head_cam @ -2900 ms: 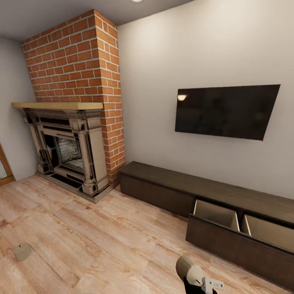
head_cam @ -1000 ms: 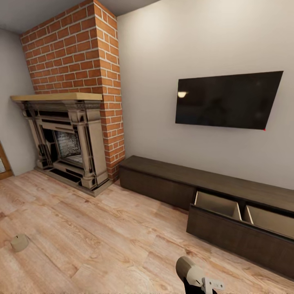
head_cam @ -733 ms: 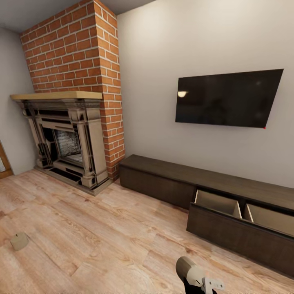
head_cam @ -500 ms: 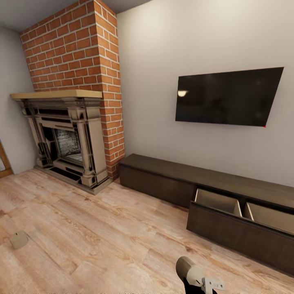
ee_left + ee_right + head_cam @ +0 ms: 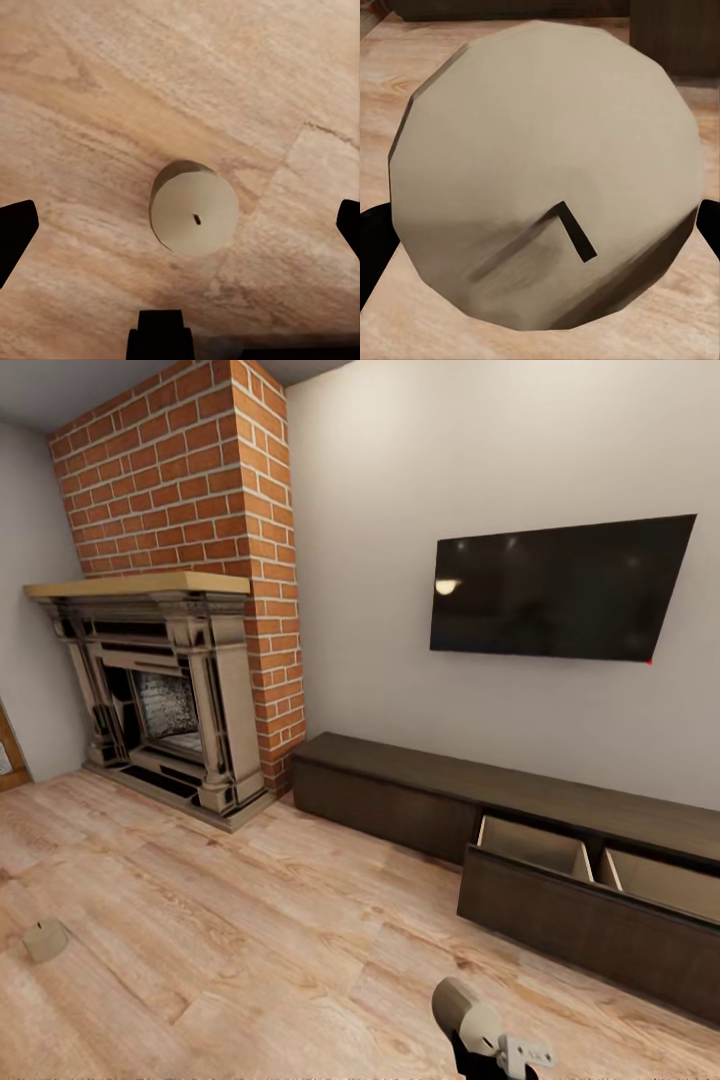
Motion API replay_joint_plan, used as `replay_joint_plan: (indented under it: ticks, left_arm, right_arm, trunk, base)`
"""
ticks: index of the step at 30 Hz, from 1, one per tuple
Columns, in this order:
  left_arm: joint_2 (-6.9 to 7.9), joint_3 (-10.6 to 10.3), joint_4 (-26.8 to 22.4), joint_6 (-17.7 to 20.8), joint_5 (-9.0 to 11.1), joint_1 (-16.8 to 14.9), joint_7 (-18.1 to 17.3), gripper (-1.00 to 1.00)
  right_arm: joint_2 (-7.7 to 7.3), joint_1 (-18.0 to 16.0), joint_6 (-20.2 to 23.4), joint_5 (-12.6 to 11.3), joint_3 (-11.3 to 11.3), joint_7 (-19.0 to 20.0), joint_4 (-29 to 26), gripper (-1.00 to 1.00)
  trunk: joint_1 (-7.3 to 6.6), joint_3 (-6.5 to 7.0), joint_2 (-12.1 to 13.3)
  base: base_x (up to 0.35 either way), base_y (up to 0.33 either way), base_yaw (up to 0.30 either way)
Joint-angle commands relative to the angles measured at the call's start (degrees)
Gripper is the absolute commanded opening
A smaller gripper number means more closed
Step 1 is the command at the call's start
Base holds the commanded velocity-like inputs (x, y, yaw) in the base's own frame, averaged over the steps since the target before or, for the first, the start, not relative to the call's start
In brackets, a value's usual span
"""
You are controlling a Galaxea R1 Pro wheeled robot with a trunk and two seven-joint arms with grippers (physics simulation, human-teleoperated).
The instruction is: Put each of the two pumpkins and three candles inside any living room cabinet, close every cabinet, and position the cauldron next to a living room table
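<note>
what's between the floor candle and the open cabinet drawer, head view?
Only bare wood floor between the candle and the open drawer of the cabinet, per the head view.

the right gripper (image 5: 540, 225) is clamped on a candle (image 5: 547, 165) between its dark fingers (image 5: 375, 240), while the left gripper (image 5: 180, 225) hangs spread wide.

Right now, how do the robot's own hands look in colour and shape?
In both wrist views the finger tips are plain black blocks at the edges: left hand, right hand. In the head view a black body with a small pale grey bracket sits at the bottom. No cables or markings are visible.
</note>
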Motion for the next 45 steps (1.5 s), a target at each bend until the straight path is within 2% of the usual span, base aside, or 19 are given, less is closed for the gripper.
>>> replay_joint_plan:
  ticks: [1, 7, 19, 21, 26, 29, 35, 45]
  left_arm:
    - [0.01, 0.15, -0.12, 0.37, 0.08, 0.00, -0.19, 1.00]
    - [0.01, 0.15, -0.12, 0.34, 0.04, 0.00, -0.17, 1.00]
    - [0.01, 0.15, -0.12, 0.34, 0.03, 0.00, -0.14, 1.00]
    - [0.01, 0.15, -0.12, 0.34, 0.03, 0.00, -0.14, 1.00]
    - [0.01, 0.15, -0.12, 0.29, 0.03, 0.00, -0.12, 1.00]
    - [0.01, 0.15, -0.12, 0.26, 0.03, 0.00, -0.11, 1.00]
    - [0.01, 0.15, -0.12, 0.25, 0.03, 0.00, -0.11, 1.00]
    - [0.01, 0.15, -0.12, 0.17, 0.03, 0.00, -0.11, 1.00]
  right_arm:
    - [0.03, 0.91, -0.12, -0.67, 0.00, 0.39, -1.45, -1.00]
    - [0.03, 2.46, -0.13, -0.68, -0.02, 0.39, -3.86, -1.00]
    - [-0.08, 4.11, -0.13, -0.69, -0.27, 0.36, -7.16, -1.00]
    - [-0.08, 4.73, 0.17, -0.68, -0.31, 0.30, -8.66, -1.00]
    - [-0.09, 9.61, 0.78, -0.60, -0.37, 0.04, -16.99, -1.00]
    - [-0.12, 11.21, 0.85, -0.60, -0.36, 0.01, -19.71, -1.00]
    - [-0.21, 11.74, 4.71, -0.59, -0.47, -0.03, -22.10, -1.00]
    - [-0.34, 11.75, 5.40, -0.59, -0.51, -0.02, -22.51, -1.00]
  trunk:
    - [0.22, -0.23, -0.44]
    - [1.54, -1.31, -2.84]
    - [1.54, -1.31, -2.84]
    - [1.54, -1.31, -2.84]
    - [1.54, -1.31, -2.84]
    - [1.54, -1.31, -2.84]
    - [1.54, -1.31, -2.84]
    - [1.54, -1.31, -2.84]
  base:
    - [0.000, 0.000, 0.000]
    - [0.000, 0.000, 0.000]
    - [0.000, 0.000, 0.000]
    - [0.000, 0.000, 0.000]
    - [0.000, 0.000, 0.000]
    - [0.000, 0.000, 0.000]
    - [0.000, 0.000, 0.000]
    - [0.000, 0.000, 0.000]
